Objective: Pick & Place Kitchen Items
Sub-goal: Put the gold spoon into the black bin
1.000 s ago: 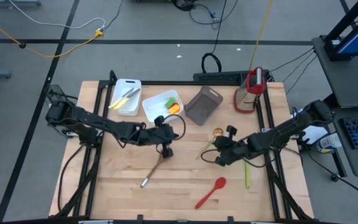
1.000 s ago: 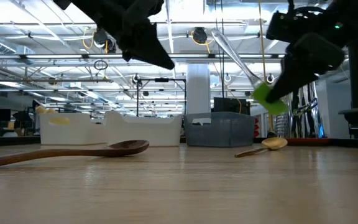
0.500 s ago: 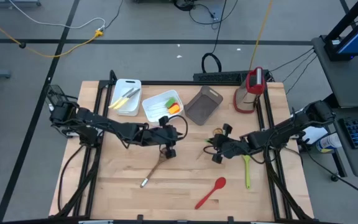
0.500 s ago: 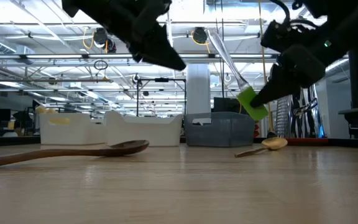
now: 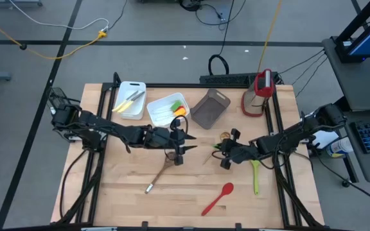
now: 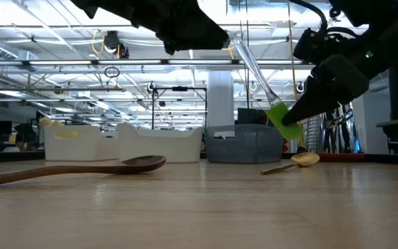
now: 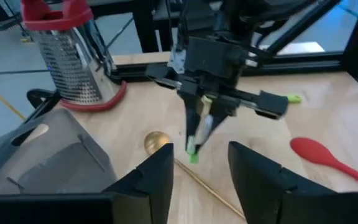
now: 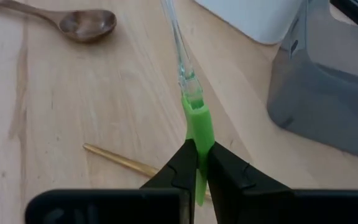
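The green spatula point(image 8: 197, 134) hung near the gold spoon point(image 5: 224, 136), clear handle slanting up toward the white bins; right gripper point(image 8: 197, 163) pinched its blade. Left gripper point(image 7: 199, 167) (shut a second earlier) had spread open.

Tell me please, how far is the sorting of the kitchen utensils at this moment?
Done: pale-handled knives lie in one white bin; small spatulas lie in the next bin.

In hand: the right gripper holds a green spatula with a clear handle above the table. The left gripper is open and empty.

Left: the wooden spoon, gold spoon, red spoon and green spoon lie on the table.
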Tool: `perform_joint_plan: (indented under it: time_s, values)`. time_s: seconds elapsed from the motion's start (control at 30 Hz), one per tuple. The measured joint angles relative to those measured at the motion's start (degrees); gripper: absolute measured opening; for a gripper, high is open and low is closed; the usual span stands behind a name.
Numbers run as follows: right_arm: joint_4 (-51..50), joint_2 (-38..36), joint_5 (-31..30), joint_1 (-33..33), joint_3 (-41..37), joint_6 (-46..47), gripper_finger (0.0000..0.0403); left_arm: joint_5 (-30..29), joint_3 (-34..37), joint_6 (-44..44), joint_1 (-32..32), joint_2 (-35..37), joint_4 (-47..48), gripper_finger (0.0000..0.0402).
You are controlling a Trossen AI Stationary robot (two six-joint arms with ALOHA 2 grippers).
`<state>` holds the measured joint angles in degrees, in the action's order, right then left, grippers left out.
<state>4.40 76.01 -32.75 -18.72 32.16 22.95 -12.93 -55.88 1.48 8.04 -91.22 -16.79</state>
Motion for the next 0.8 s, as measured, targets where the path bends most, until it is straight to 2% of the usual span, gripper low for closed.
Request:
perform_joint_plan:
  time_s: [0.2, 0.4, 0.6, 0.8]
  values:
    - [6.6, 0.0, 0.0, 0.5, 0.0, -4.4, 0.0020, 1.0, 0.0, 0.0, -1.0, 0.0, -1.1, 0.0180]
    - [11.7, 0.0, 0.2, 3.5, 0.0, -7.7, 0.0020, 2.6, 0.0, 2.4, -1.0, 0.0, -3.8, 0.0182]
    - [16.9, 0.9, 5.7, 6.0, 0.0, -9.4, 0.0020, 2.5, 0.0, 2.9, -1.6, 0.0, -5.2, 0.0182]
    - [21.1, 4.9, 5.9, 6.4, 0.1, -10.4, 0.0020, 2.5, 0.0, 3.0, -2.4, 0.0, -5.9, 0.0182]
